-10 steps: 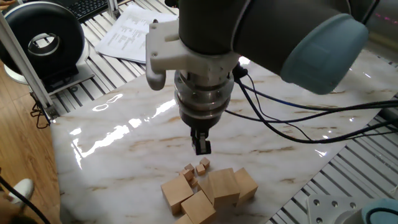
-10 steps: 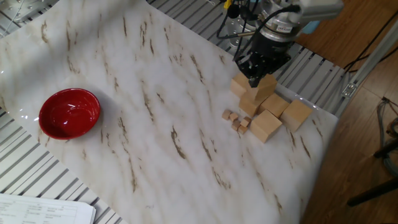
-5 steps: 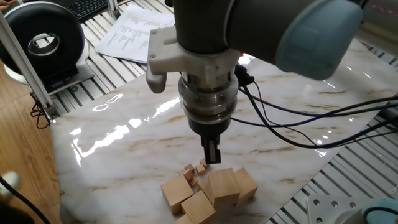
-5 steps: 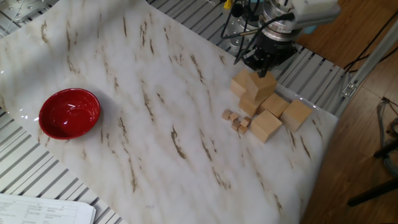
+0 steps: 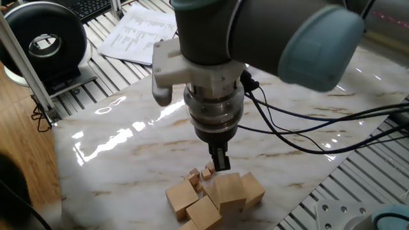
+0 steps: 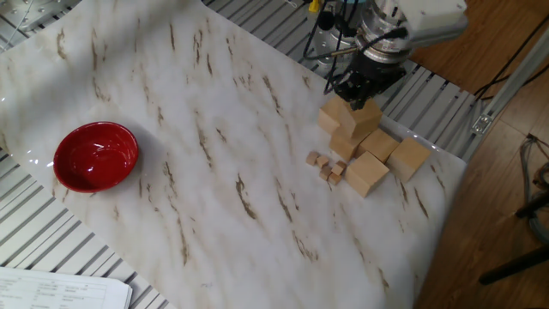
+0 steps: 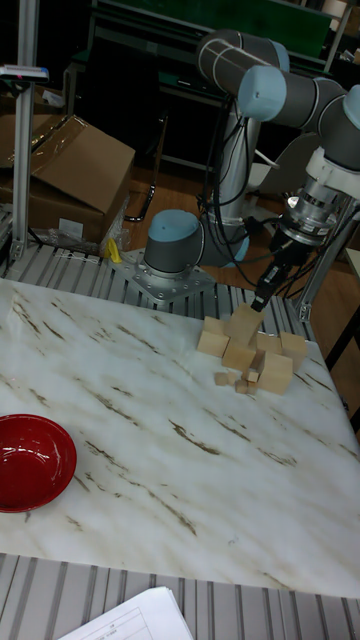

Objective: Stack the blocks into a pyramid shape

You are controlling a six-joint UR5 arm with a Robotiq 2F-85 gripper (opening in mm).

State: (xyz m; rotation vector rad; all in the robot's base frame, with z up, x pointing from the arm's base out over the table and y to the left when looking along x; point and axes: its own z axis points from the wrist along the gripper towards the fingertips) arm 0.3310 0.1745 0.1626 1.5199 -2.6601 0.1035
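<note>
Blocks clustered near one corner of the marble table, close by the arm's base. Roughly six large tan cubes countable, packed tight and touching one another. One cube raised on top of the others, tilted rather than square (best seen from the tall fixed view). No clean pyramid shape as yet: more a loose heap with a single upper cube. Two cubes at the outer side, toward the table edge, lying flat on the marble.

Gripper hanging just above the raised cube, pointed down at it, with the fingertips overlapping its top edge in the tall fixed view. Fingers partly open, nothing between them. Black cables looping from the wrist across the table.

Tiny wooden cubes, far smaller than the blocks, scattered just beside the heap on its bowl-facing side, four or so, some touching. Red bowl well apart from all of it, near the opposite table edge, nothing visible inside (also clear in the tall fixed view). Printed papers beyond the marble on the slatted frame, next to a black round device.
</note>
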